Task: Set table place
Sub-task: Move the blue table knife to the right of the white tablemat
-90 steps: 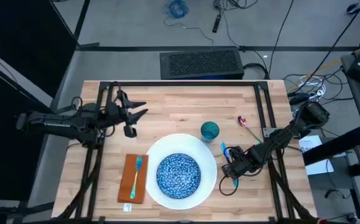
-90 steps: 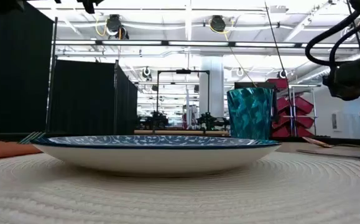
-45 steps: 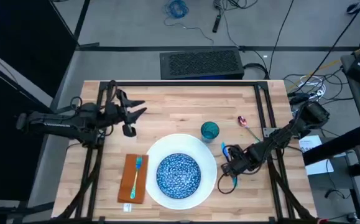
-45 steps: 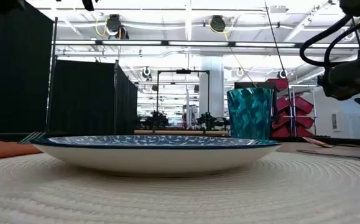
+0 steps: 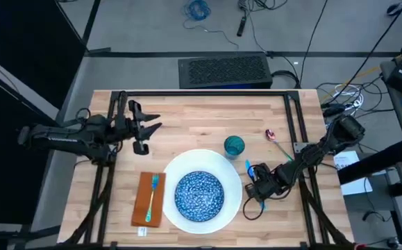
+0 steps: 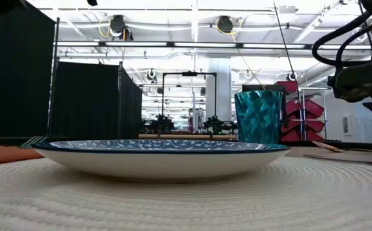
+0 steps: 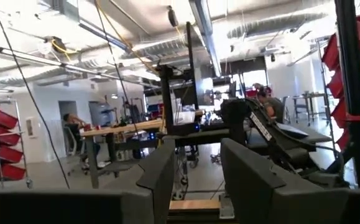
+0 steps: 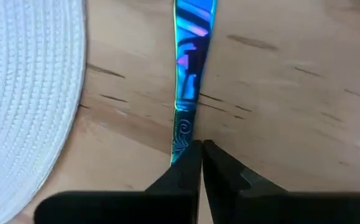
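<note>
Right claw (image 8: 198,152) pinched nearly closed at the knife (image 8: 189,81) on the desk (image 8: 291,93); left claw (image 5: 152,125) wide.

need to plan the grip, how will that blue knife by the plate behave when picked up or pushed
The knife looks thin, glossy and rigid, so it likely slides on the table and is hard to get under. Probably light. If the right gripper pinches its handle end, it may swing.
</note>
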Motion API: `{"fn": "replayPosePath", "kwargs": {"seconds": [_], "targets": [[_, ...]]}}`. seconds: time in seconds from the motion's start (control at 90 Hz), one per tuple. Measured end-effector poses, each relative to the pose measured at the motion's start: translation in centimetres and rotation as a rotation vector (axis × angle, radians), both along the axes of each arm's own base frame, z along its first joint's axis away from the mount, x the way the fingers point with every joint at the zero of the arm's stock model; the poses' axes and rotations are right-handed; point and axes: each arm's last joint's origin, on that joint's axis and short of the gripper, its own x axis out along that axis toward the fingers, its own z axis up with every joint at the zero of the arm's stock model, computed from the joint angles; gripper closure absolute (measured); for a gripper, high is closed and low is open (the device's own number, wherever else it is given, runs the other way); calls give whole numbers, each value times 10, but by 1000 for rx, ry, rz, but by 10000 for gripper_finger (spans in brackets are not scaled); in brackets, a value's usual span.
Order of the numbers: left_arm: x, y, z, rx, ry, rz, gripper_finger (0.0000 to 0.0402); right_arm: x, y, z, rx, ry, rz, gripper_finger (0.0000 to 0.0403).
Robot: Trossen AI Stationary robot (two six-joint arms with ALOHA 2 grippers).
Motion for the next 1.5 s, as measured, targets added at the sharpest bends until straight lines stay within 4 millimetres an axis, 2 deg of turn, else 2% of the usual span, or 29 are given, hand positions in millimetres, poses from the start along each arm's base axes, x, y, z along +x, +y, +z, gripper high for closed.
{"fn": "replayPosePath", "kwargs": {"seconds": [0.144, 0.289, 0.478, 0.756, 0.967, 1.233, 1.5], "targets": [[-5, -1, 3, 8, -21, -17, 285, 8, 8, 8, 42, -52, -5, 403], [-7, -2, 4, 19, -30, -44, 285, 7, 9, 9, 38, -41, -10, 403], [-8, -2, 3, 19, -13, -47, 285, -2, 12, 9, 48, 36, -17, 403], [-8, -2, 3, 20, -8, -47, 285, -11, 35, 10, 153, 16, -61, 403], [-8, -2, 2, 20, -2, -47, 285, -17, 46, 10, 190, 8, -93, 403], [-7, -2, 2, 20, 5, -50, 285, -7, 55, -3, 174, 22, -90, 403], [-7, -2, 2, 22, 3, -57, 285, 6, 68, 5, 176, 24, -87, 403]]}}
